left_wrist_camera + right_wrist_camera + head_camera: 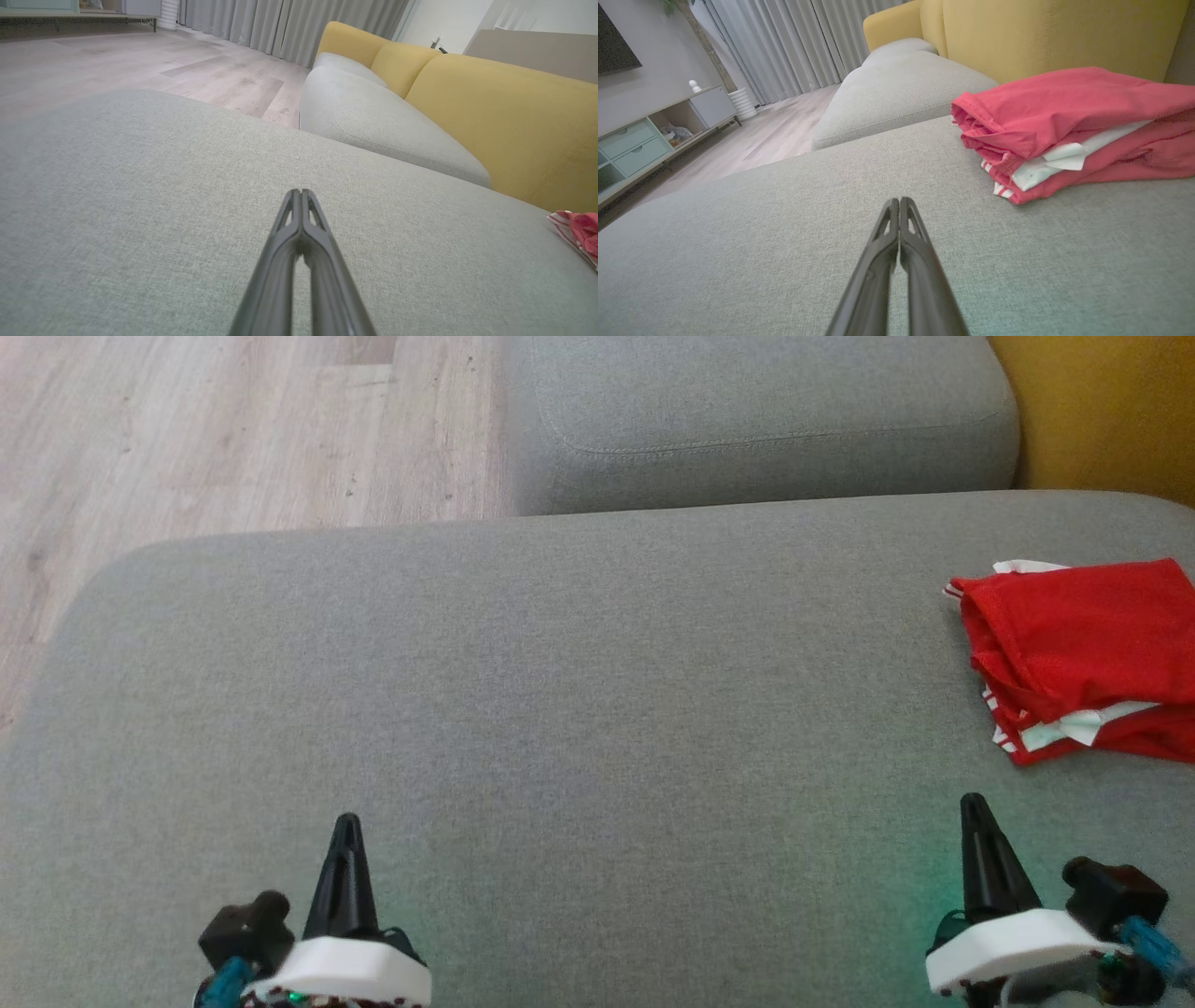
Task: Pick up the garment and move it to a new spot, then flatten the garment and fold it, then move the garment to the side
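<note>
The left gripper (346, 823) and right gripper (973, 803) are both pressing their jaws together, empty. The folded red mesh garment with white trim (1083, 649) is lying ahead of the right jaws, slightly outward, apart from them. It is seemingly already set aside, so I judge the arms should be retreating without brushing it.

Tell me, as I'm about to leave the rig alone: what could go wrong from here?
1. The garment is folded only loosely, with stepped layers and a white part poking out, so a nudge could undo it.
2. The shut right gripper rests close to the garment's near edge. If it swung forward and right, it might snag the cloth.
3. The left gripper is shut too. If another pick is due, either would push the cloth rather than grip it unless it opens first.
</note>
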Robot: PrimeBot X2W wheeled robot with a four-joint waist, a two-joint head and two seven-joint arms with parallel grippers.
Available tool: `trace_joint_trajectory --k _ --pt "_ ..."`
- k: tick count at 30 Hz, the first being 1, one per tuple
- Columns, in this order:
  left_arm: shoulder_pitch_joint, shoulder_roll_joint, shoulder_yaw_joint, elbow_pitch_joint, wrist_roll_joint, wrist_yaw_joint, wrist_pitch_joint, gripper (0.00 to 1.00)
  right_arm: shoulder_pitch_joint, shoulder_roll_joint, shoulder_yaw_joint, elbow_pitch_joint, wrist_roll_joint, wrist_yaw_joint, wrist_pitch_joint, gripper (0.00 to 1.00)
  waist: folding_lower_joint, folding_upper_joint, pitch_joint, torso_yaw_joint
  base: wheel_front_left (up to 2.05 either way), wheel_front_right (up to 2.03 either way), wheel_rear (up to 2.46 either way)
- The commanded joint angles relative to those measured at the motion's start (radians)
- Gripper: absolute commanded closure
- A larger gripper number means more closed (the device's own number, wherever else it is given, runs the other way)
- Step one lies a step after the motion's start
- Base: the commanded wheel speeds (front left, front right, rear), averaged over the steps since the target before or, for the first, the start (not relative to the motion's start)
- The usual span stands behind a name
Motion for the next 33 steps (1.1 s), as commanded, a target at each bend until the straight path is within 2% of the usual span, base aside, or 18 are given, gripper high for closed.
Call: trace_joint_trajectory --k 1,33 --pt "-0.046 0.000 0.021 -0.036 -0.022 -0.007 0.005 1.00 -0.043 -0.001 -0.006 -0.037 0.029 0.000 0.005 1.00 0.0000 -0.0001 0.000 0.000 0.00 0.00 0.00" --pt "-0.059 0.001 0.099 -0.065 -0.346 -0.047 0.097 1.00 -0.069 -0.003 -0.029 -0.067 0.402 0.000 0.095 1.00 0.0000 -0.0001 0.006 -0.014 0.00 0.00 0.00"
